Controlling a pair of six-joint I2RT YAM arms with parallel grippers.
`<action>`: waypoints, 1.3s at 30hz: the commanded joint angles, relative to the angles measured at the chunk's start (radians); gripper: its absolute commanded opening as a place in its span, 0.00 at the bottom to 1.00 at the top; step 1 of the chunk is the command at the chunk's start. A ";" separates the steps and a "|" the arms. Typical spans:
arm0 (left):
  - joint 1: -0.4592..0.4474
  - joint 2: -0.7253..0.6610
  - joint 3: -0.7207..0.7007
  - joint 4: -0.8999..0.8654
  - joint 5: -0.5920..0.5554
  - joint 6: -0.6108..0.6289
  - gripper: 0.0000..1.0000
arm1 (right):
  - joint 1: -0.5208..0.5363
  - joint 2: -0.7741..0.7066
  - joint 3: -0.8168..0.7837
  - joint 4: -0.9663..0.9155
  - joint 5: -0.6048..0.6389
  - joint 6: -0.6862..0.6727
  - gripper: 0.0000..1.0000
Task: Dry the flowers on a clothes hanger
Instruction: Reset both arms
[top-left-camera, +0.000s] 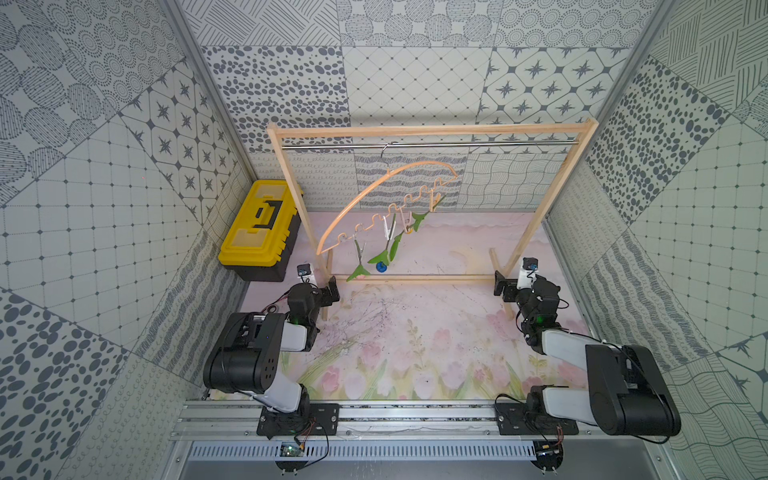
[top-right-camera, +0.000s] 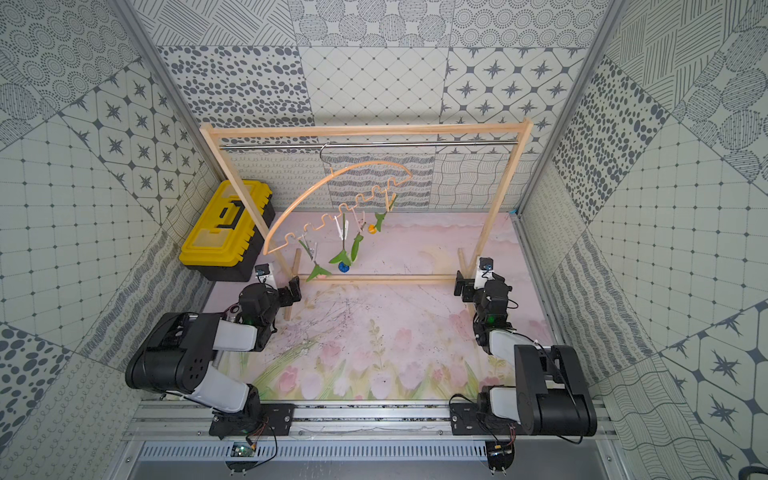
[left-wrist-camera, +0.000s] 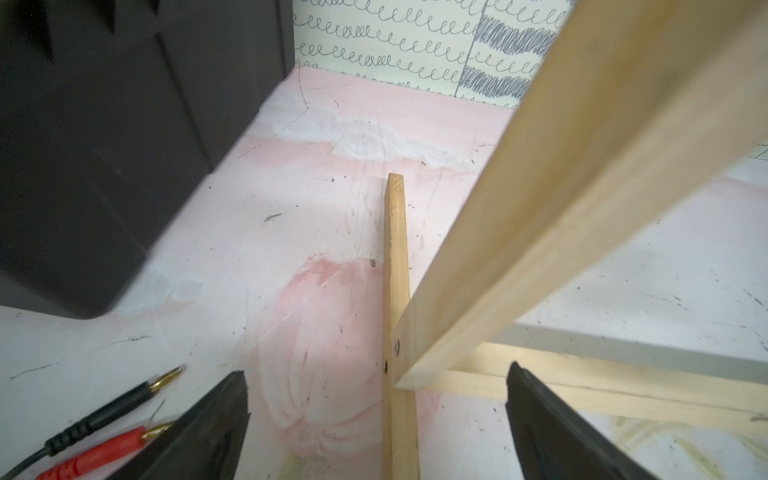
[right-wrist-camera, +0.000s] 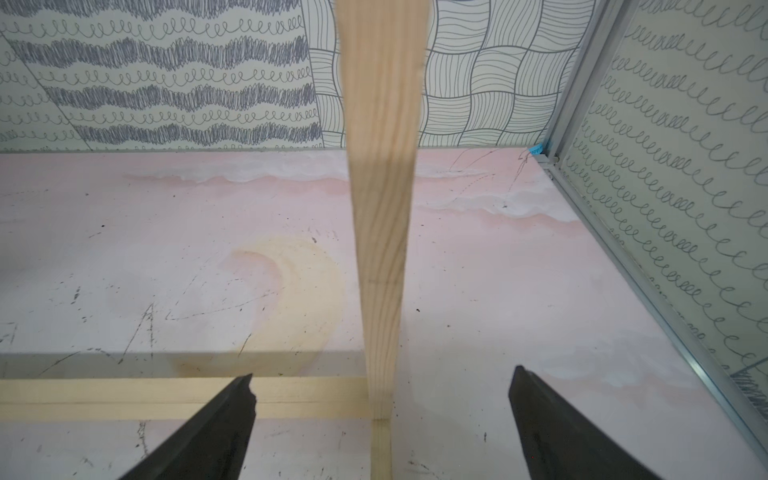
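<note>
- Yellow toolbox (top-left-camera: 259, 226) is seen at the far left of the surface (top-left-camera: 415, 324), lid shut, just beside the left post of the wooden frame (top-left-camera: 432, 129).
- Left gripper (top-left-camera: 331, 291) is held low near the foot of the frame's left post. In the left wrist view the gripper (left-wrist-camera: 376, 370) is shown with jaws wide apart, nothing clamped, and the frame's foot seen below the gap.
- Clothes hanger (top-left-camera: 419, 162) is hung by its metal hook on the steel rod (top-left-camera: 478, 143) of the frame. It is tilted, with its left end lower.
- Flowers (top-left-camera: 384, 255) are clipped by their stems along the hanger's wavy lower rail and hung heads down, clear of the surface. The blue head (top-left-camera: 381, 267) is lowest and a yellow head (top-left-camera: 409, 228) is seen higher; the other heads cannot be made out.
- Right gripper (top-left-camera: 503, 286) is held low by the frame's right post. In the right wrist view the gripper (right-wrist-camera: 383, 372) is shown with jaws wide apart and empty, the post ahead untouched.
</note>
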 joint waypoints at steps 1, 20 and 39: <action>-0.003 0.000 0.013 0.017 0.054 0.038 0.99 | 0.012 0.162 0.015 0.190 -0.035 0.009 1.00; -0.030 0.004 0.052 -0.052 -0.013 0.052 0.99 | 0.026 0.210 0.081 0.114 0.098 0.048 1.00; -0.030 0.008 0.083 -0.109 0.105 0.102 0.99 | 0.025 0.211 0.081 0.115 0.098 0.048 1.00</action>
